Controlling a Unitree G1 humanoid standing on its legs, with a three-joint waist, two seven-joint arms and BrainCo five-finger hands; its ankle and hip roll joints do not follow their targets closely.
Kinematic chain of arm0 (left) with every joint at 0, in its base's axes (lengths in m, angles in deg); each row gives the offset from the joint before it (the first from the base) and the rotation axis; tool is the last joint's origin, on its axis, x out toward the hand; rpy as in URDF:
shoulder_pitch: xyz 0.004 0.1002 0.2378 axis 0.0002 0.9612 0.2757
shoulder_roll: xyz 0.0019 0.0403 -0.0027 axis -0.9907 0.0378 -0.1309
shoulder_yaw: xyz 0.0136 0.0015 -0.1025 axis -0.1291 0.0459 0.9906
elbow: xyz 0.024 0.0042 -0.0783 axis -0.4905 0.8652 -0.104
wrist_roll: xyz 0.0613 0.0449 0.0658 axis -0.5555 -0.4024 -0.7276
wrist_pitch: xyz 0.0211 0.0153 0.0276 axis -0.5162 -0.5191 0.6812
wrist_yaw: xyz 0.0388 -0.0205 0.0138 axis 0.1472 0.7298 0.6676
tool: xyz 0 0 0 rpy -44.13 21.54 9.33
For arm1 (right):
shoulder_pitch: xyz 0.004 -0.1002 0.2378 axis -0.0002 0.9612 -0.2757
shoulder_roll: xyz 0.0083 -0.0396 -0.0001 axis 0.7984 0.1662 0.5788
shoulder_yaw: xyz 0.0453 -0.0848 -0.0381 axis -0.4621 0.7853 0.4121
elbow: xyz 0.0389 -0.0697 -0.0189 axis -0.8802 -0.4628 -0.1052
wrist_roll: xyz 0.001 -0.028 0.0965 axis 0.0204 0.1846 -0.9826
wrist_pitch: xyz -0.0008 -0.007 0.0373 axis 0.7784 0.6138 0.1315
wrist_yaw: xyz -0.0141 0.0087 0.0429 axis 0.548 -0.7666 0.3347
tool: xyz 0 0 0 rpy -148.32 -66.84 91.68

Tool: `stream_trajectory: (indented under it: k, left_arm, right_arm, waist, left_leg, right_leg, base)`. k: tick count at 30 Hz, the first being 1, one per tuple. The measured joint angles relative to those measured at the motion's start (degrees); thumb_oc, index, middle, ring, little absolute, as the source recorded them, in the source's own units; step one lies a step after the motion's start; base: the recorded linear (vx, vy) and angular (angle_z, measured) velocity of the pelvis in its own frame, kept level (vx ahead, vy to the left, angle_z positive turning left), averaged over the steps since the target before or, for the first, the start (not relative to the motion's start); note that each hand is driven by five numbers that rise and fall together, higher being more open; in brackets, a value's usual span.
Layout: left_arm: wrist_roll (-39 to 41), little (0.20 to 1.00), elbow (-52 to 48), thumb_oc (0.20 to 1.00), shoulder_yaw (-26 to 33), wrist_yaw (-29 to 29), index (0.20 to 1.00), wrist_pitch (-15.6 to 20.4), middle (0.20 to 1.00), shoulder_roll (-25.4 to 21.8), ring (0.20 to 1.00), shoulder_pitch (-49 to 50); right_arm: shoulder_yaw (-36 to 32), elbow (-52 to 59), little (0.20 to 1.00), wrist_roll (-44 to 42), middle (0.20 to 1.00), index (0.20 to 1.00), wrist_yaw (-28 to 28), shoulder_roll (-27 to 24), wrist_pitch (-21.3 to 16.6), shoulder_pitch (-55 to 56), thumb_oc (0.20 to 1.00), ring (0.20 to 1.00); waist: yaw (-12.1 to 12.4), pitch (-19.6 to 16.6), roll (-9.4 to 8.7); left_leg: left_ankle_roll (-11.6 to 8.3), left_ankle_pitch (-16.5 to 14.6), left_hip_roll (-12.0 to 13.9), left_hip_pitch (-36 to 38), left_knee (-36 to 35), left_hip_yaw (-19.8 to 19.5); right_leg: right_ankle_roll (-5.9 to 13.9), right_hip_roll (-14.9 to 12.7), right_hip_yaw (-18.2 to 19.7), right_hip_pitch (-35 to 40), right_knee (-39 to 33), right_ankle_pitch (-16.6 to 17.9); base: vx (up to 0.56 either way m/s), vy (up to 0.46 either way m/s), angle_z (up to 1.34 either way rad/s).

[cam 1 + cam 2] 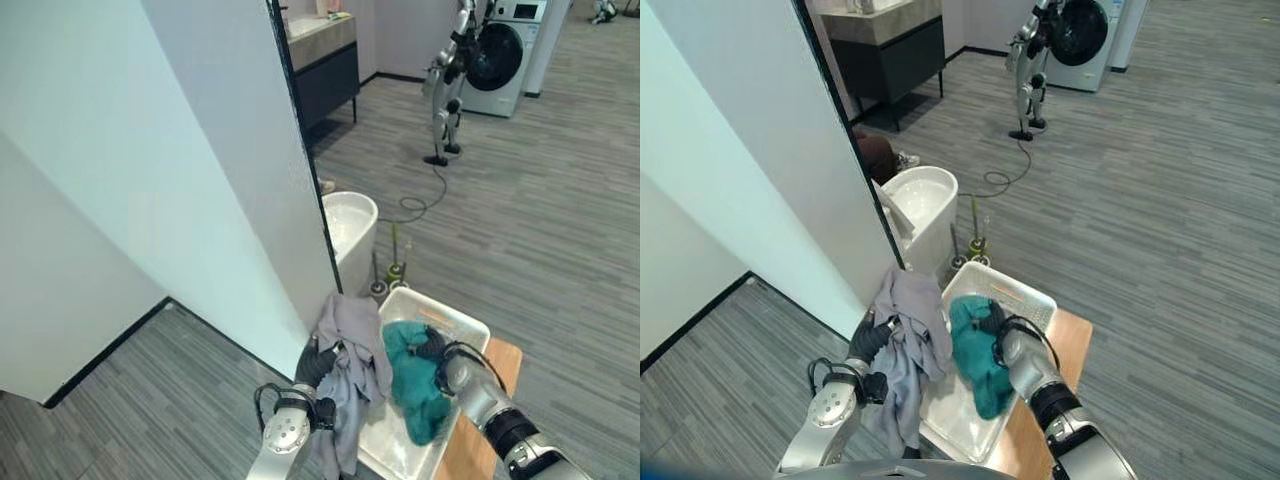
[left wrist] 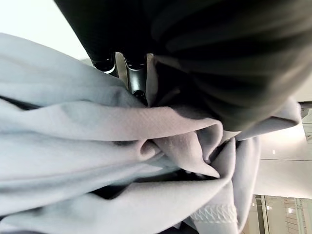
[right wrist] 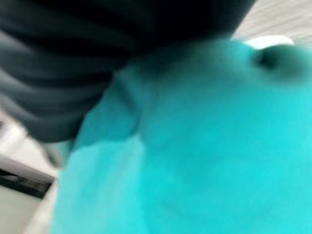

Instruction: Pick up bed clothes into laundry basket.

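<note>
A white laundry basket (image 1: 458, 322) stands on a small wooden table (image 1: 492, 398). A teal cloth (image 1: 412, 385) lies in it, bunched under my right hand (image 1: 438, 348), whose dark cover rests on top of the cloth. The teal cloth (image 3: 195, 146) lies right up against that hand in the right wrist view. A grey garment (image 1: 356, 352) hangs over the basket's left rim and down its outside. My left hand (image 1: 318, 366) is beside the basket with fingers (image 2: 135, 82) curled into the grey garment (image 2: 122, 141), holding it up.
A tall white partition wall (image 1: 200, 180) stands close on the left. Just beyond the basket are a white bowl-shaped fixture (image 1: 348, 226) and long-handled brushes in holders on the floor. Farther back are a dark vanity cabinet (image 1: 325, 72), another robot (image 1: 450, 75) and a washing machine (image 1: 500, 50).
</note>
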Motion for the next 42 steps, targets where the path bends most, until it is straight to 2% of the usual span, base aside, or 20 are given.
stream_trajectory:
  k: [3,4,6,8,11,12,15,16,20,25,26,28,31,32,34,35,37,38,41,42]
  left_arm:
    - [0.0,0.2,0.4,0.2,-0.2,0.0,0.2,0.0,0.2,0.4,0.2,-0.8]
    - [0.0,0.2,0.4,0.2,-0.3,0.0,0.2,0.0,0.2,0.7,0.2,-1.5]
    - [0.0,0.2,0.4,0.2,-0.3,0.1,0.2,0.0,0.2,1.6,0.2,-1.9]
    - [0.0,0.2,0.4,0.2,-2.3,0.2,0.2,-0.1,0.2,1.8,0.2,-2.1]
    - [0.0,0.2,0.7,0.2,-3.8,0.2,0.2,-0.2,0.2,2.1,0.2,-2.9]
    - [-0.1,0.2,2.3,0.2,-5.5,0.8,0.2,-0.2,0.2,2.2,0.2,-5.1]
    - [-1.1,0.2,5.8,0.2,-6.5,2.5,0.2,-0.2,0.2,2.6,0.2,-8.5]
    - [-2.6,0.2,8.0,0.2,-6.5,4.7,0.2,-0.4,0.2,3.2,0.2,-10.9]
    - [-5.7,0.2,11.7,0.2,-4.9,9.7,0.2,-0.7,0.2,4.0,0.2,-14.5]
    - [-9.4,0.2,18.2,0.2,-2.9,15.1,0.2,-0.7,0.2,4.1,0.2,-17.6]
    - [-9.8,0.2,21.3,0.2,-1.8,16.8,0.2,-0.6,0.2,4.4,0.2,-18.6]
    - [-9.8,0.2,25.4,0.2,0.5,18.9,0.2,-0.9,0.2,5.5,0.2,-19.9]
    - [-10.0,0.2,29.8,0.2,2.3,21.7,0.2,-0.8,0.2,4.8,0.2,-22.1]
    - [-10.2,0.2,32.8,0.2,2.7,22.8,0.2,-0.7,0.2,4.6,0.2,-24.2]
    - [-12.3,0.2,46.8,0.2,3.3,25.9,0.2,-0.1,0.2,3.7,0.2,-31.6]
    - [-12.3,1.0,49.0,1.0,4.4,26.3,1.0,-0.6,1.0,3.5,1.0,-32.6]
    - [-13.6,1.0,61.4,1.0,4.2,28.8,1.0,0.6,1.0,3.4,1.0,-38.1]
    - [-13.5,1.0,63.7,1.0,5.0,28.8,1.0,-1.0,1.0,3.5,1.0,-39.2]
    - [-13.5,1.0,63.0,1.0,5.3,29.9,1.0,-1.0,1.0,3.4,1.0,-39.2]
    - [-11.9,1.0,55.6,1.0,6.9,29.4,1.0,-0.1,1.0,3.9,1.0,-35.9]
  right_arm:
    - [-0.3,4.2,1.0,-0.8,1.0,1.0,1.3,-0.5,-0.2,-0.6,1.0,1.0]
    - [-0.6,10.9,1.0,-0.9,1.0,1.0,1.6,-1.6,-1.1,-0.7,1.0,1.0]
    - [-1.8,15.6,1.0,-1.0,1.0,1.0,1.4,-2.3,-1.1,-0.4,1.0,1.0]
    - [-5.0,27.3,1.0,-2.1,1.0,1.0,0.9,-4.0,-1.1,2.9,1.0,1.0]
    - [-7.6,34.5,1.0,-2.4,1.0,1.0,-0.1,-5.5,-1.0,4.2,1.0,1.0]
    - [-10.0,38.6,1.0,-3.0,1.0,1.0,-1.2,-7.1,-0.9,6.0,1.0,1.0]
    - [-12.1,43.7,1.0,-4.9,1.0,1.0,-1.6,-8.8,-0.9,9.9,1.0,1.0]
    - [-14.8,49.5,1.0,-6.7,1.0,1.0,-2.3,-9.3,-1.2,16.1,1.0,1.0]
    - [-17.3,52.9,1.0,-9.5,1.0,1.0,-2.8,-10.2,-1.5,23.7,1.0,1.0]
    - [-18.2,53.3,1.0,-11.7,1.0,1.0,-2.5,-11.6,-3.5,26.7,1.0,1.0]
    - [-18.2,53.2,1.0,-12.3,1.0,1.0,-2.3,-12.8,-5.2,28.0,1.0,1.0]
    - [-18.1,53.0,1.0,-13.4,1.0,1.0,-2.0,-13.6,-5.9,28.7,1.0,1.0]
    - [-18.9,51.9,1.0,-13.7,1.0,1.0,-0.8,-13.8,-7.3,30.3,1.0,1.0]
    - [-18.8,52.0,1.0,-13.7,1.0,1.0,-0.8,-13.8,-7.5,31.0,1.0,1.0]
    - [-18.7,52.2,1.0,-14.8,1.0,1.0,-0.8,-13.8,-8.3,32.3,1.0,1.0]
    - [-18.7,52.2,1.0,-15.5,1.0,1.0,-0.8,-13.8,-8.7,32.4,1.0,1.0]
    - [-19.7,52.7,1.0,-16.2,1.0,1.0,-0.8,-14.0,-9.1,33.4,1.0,1.0]
    - [-19.7,53.1,1.0,-16.4,1.0,1.0,-0.8,-14.1,-9.2,33.2,1.0,1.0]
    - [-19.8,54.7,1.0,-16.5,1.0,1.0,-0.8,-14.2,-9.4,33.2,1.0,1.0]
    - [-19.4,55.7,1.0,-16.5,1.0,1.0,-0.8,-14.2,-9.4,33.3,1.0,1.0]
  waist:
    - [-0.3,0.1,0.11]
    - [-1.0,0.1,0.12]
    - [-1.5,0.2,0.02]
    - [-2.5,0.3,-0.07]
    - [-4.1,0.4,-0.17]
    - [-5.9,0.6,-0.49]
    - [-8.0,0.9,-0.98]
    - [-8.9,1.0,-1.06]
    - [-11.4,1.0,-1.14]
    - [-13.5,0.7,-1.38]
    - [-13.2,0.6,-1.5]
    - [-13.2,0.5,-1.64]
    - [-14.8,-0.9,-2.11]
    - [-15.0,-1.2,-2.4]
    - [-15.3,-2.5,-2.71]
    - [-15.8,-3.3,-2.62]
    - [-16.5,-3.6,-2.75]
    - [-16.8,-3.8,-2.87]
    - [-16.9,-3.7,-2.97]
    - [-16.7,-3.6,-3.26]
  left_leg:
    - [0.0,0.0,0.2,0.0,0.0,0.2]
    - [-0.02,0.0,0.2,0.2,0.0,0.6]
    - [-0.03,0.0,0.3,0.3,0.0,1.1]
    - [0.06,-0.2,0.2,0.4,0.0,2.0]
    - [0.12,-0.2,0.1,0.5,0.0,3.3]
    - [0.12,-0.2,0.2,0.9,0.0,4.0]
    - [0.12,-0.2,0.5,1.0,0.0,5.0]
    - [0.11,-0.2,0.7,1.1,0.0,6.2]
    - [-0.13,-0.4,1.3,1.3,-0.1,7.5]
    - [-0.27,-0.5,2.0,0.9,-0.1,9.6]
    - [-1.02,-1.0,2.4,0.8,-0.2,10.8]
    - [-1.5,-1.5,2.7,0.6,-0.3,11.4]
    - [-2.15,-2.0,2.9,-0.4,-0.3,12.2]
    - [-2.15,-2.0,2.8,-0.4,-0.3,12.5]
    - [-2.15,-2.0,2.8,-1.5,-0.3,12.8]
    - [-2.15,-2.0,2.8,-2.4,-0.3,13.0]
    - [-2.06,-1.9,2.7,-3.1,-0.1,12.6]
    - [-2.04,-1.9,2.7,-3.2,-0.1,12.7]
    - [-1.95,-1.8,2.8,-3.7,-0.1,12.8]
    - [-1.94,-1.8,2.9,-3.5,-0.1,13.2]
  right_leg:
    - [-0.01,0.1,0.4,-0.3,-0.2,-0.2]
    - [-0.03,0.1,0.7,-0.5,-0.2,-0.2]
    - [-0.02,0.0,1.0,-0.6,-0.2,-0.2]
    - [0.04,-0.1,2.2,-1.0,-0.2,-0.2]
    - [0.0,-0.3,3.3,-1.5,-0.2,-0.1]
    - [-0.07,-0.3,4.2,-1.7,-0.1,0.2]
    - [-0.19,-0.2,5.4,-2.3,-0.1,0.3]
    - [-0.31,-0.2,6.4,-2.8,0.0,0.4]
    - [-0.57,0.3,8.4,-3.7,-0.1,0.6]
    - [-1.03,0.9,10.9,-5.6,0.0,1.3]
    - [-1.06,1.2,11.9,-6.4,-0.1,1.3]
    - [-1.16,1.5,12.7,-7.3,0.0,1.5]
    - [-0.95,1.6,13.2,-8.6,-0.2,1.7]
    - [-0.95,1.5,13.6,-8.9,-0.2,1.8]
    - [-0.94,1.5,14.1,-10.3,-0.2,2.0]
    - [-0.98,1.5,14.2,-11.2,-0.2,2.1]
    - [-0.93,1.5,14.0,-11.8,0.0,2.7]
    - [-0.93,1.5,14.1,-12.0,0.0,2.6]
    - [-1.0,1.6,14.3,-12.6,0.0,2.7]
    - [-0.9,1.7,14.5,-12.6,0.0,2.8]
  base:
    - [-0.01,-0.019,-0.05]
    - [-0.01,-0.023,-0.11]
    - [0.0,-0.017,-0.11]
    - [0.01,-0.029,-0.17]
    - [0.0,-0.014,-0.27]
    - [0.01,0.0,-0.27]
    - [0.01,-0.004,-0.27]
    - [0.03,-0.012,-0.41]
    - [0.03,0.0,-0.29]
    - [0.02,0.012,-0.3]
    - [0.02,0.026,-0.37]
    - [0.1,0.059,-0.34]
    - [0.02,0.04,-0.13]
    - [-0.01,0.031,-0.14]
    - [0.0,0.013,-0.14]
    - [0.0,0.004,-0.1]
    - [0.0,0.0,0.0]
    - [0.0,0.0,0.0]
    - [-0.01,-0.033,-0.04]
    - [-0.04,-0.101,-0.15]
